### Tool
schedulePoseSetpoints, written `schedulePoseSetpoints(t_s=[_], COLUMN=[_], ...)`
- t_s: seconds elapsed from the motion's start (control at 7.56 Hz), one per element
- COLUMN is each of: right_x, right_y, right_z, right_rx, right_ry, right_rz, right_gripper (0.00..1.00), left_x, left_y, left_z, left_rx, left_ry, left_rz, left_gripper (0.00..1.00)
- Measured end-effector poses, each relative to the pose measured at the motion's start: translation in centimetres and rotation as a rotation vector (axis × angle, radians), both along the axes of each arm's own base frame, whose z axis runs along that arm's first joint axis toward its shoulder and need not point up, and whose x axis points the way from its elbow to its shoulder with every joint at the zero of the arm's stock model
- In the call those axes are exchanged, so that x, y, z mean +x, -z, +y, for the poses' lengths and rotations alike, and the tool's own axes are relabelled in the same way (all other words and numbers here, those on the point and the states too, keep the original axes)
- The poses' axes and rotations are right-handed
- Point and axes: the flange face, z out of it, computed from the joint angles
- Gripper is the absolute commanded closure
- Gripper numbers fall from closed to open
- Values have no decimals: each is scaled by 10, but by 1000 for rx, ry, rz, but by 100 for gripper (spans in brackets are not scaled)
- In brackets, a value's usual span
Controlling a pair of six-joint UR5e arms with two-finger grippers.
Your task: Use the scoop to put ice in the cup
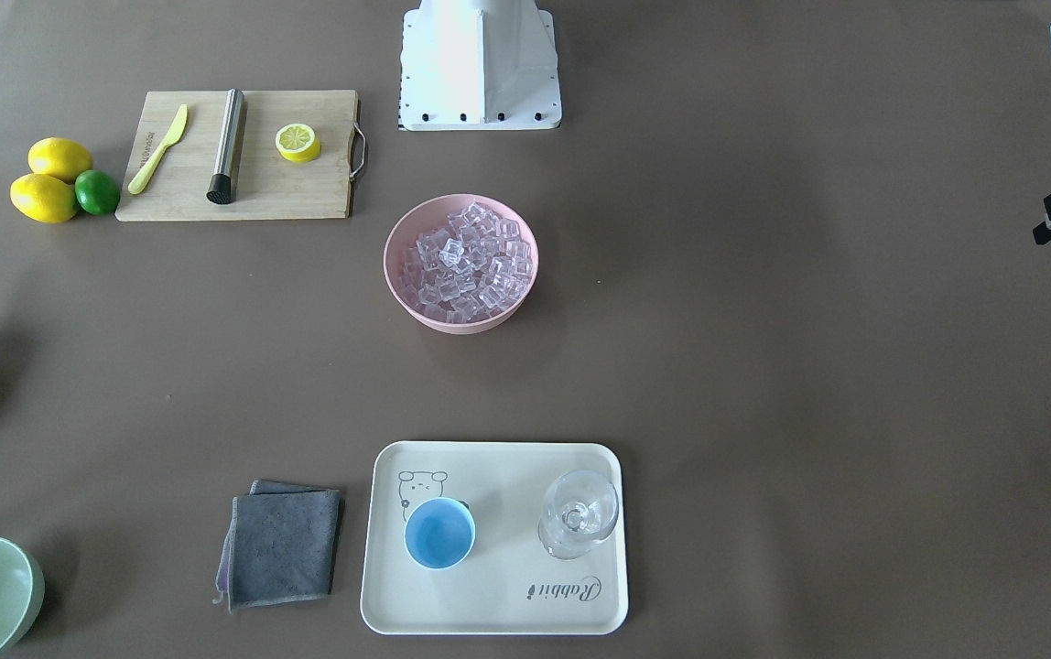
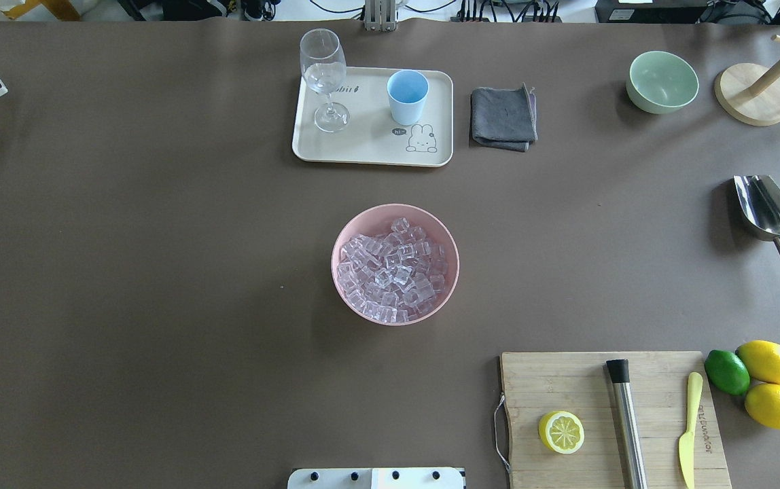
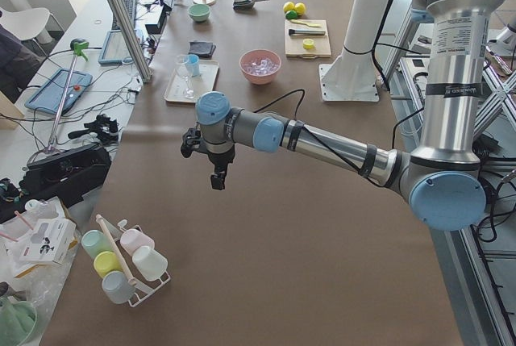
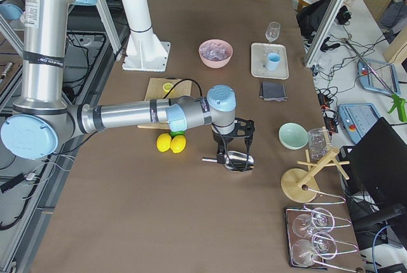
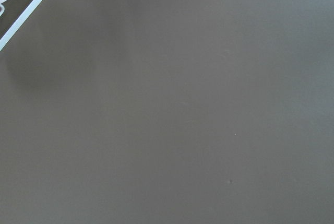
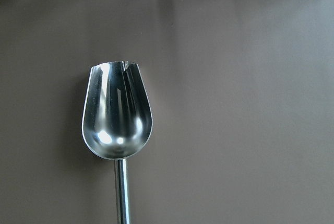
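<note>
Main risk is the pickup: the scoop [image 2: 767, 207] lies flat on the table at the robot's right end, with a thin round handle, so a pinch can roll or slip it. The right gripper [image 4: 233, 153] hangs directly over it, apparently not touching; I cannot tell whether its jaws are spread or pressed together, and the wrist view shows only the scoop, trough up and empty. Next risk is the pour: the cup [image 2: 407, 95] is narrow and shares the tray [image 2: 369, 151] with a stemmed wine glass [image 2: 323, 75] close by, so cubes may bounce onto the tray, or a wide swing could tip the glass. The ice [image 2: 393, 272] sits heaped in the pink bowl [image 2: 335, 261] mid-table, so digging in hard could push cubes over the rim or shove the bowl. The cup is empty, the glass is empty, and the pale green bowl [image 2: 641, 102] looks empty. The left gripper [image 3: 216, 178] hovers over bare table at the far left end, jaw state unclear.
</note>
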Motion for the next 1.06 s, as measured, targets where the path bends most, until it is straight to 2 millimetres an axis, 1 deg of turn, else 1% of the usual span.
schedulePoseSetpoints(t_s=[0.13, 0.26, 0.4, 0.53, 0.66, 0.79, 0.93, 1.06], right_x=[-32, -55, -74, -90, -104, -114, -122, -129], right_y=[-5, -21, -38, -53, -61, -67, -71, -75], right_z=[-4, -5, -4, 3, 10, 18, 24, 29], right_rx=[12, 38, 57, 71, 78, 82, 85, 85], right_ry=[-16, -14, -15, -20, -18, -7, 8, 23], right_rz=[8, 5, -1, 5, 11, 15, 18, 20], right_gripper=[0, 0, 0, 1, 4, 7, 15, 24], left_x=[22, 53, 88, 120, 155, 191, 231, 271], left_y=[23, 49, 75, 99, 124, 146, 165, 178], left_z=[-9, -19, -25, -27, -23, -10, 6, 23], left_rx=[46, 99, 153, 221, 315, 406, 481, 554], left_ry=[-38, -92, -151, -205, -264, -327, -392, -438], left_rz=[11, 26, 41, 63, 101, 146, 181, 181], left_gripper=[1, 1, 1, 1, 1, 1, 1, 1])
